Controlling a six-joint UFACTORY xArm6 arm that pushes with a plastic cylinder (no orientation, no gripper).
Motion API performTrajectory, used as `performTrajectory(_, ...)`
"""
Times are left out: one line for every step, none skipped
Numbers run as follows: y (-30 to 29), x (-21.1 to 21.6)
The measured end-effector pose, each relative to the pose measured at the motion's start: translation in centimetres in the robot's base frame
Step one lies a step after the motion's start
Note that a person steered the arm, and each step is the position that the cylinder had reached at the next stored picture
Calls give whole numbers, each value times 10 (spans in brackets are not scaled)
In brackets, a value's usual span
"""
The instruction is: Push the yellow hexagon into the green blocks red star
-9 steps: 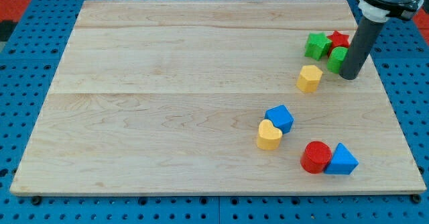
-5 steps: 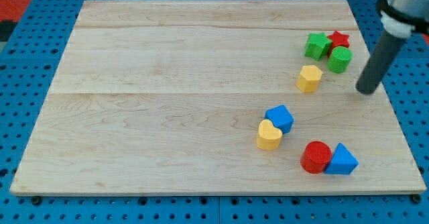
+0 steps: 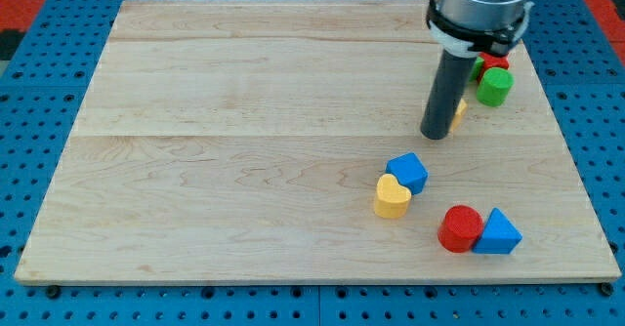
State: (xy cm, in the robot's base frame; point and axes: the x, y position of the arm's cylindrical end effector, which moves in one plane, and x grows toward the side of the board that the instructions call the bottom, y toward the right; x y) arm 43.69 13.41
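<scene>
My tip (image 3: 435,135) rests on the board at the lower left of the yellow hexagon (image 3: 458,112). The rod hides most of that hexagon; only a thin yellow sliver shows at the rod's right. A green round block (image 3: 494,87) and a bit of the red star (image 3: 495,62) show at the upper right, just right of the rod. The other green block is hidden behind the rod.
A blue block (image 3: 407,172) touches a yellow heart-shaped block (image 3: 392,197) below my tip. A red cylinder (image 3: 459,229) and a blue triangle (image 3: 499,232) sit together near the lower right. The wooden board (image 3: 244,141) ends close to the right of the green blocks.
The rod has swung from the right of the green blocks, a little toward the board's right side, then left across to the yellow hexagon's lower left. The blocks look unmoved.
</scene>
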Motion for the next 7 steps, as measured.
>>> performTrajectory(1, -21)
performTrajectory(34, -52)
performTrajectory(49, -66)
performTrajectory(19, -62)
performTrajectory(-19, -42)
performTrajectory(-24, -23)
performTrajectory(-62, -9)
